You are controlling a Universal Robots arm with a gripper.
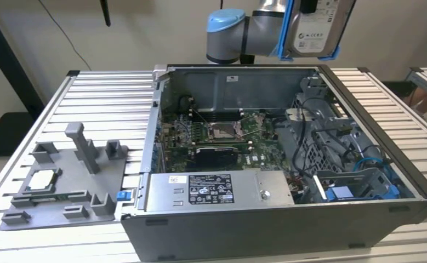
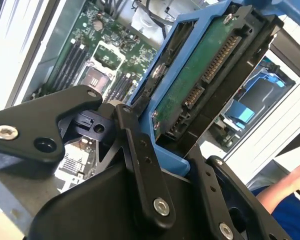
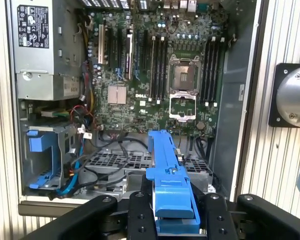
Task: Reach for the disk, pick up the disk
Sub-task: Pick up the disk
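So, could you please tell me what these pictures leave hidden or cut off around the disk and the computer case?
- In the exterior view, the disk runs past the upper edge.
- In the second wrist view, the black fingers cover the disk's clamped end.
- In the first wrist view, the disk's blue frame hides the case floor beneath it.
- In the second wrist view, a person's hand is cut by the edge.

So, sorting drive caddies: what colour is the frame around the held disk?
Bright blue frame, clearest in the first wrist view.
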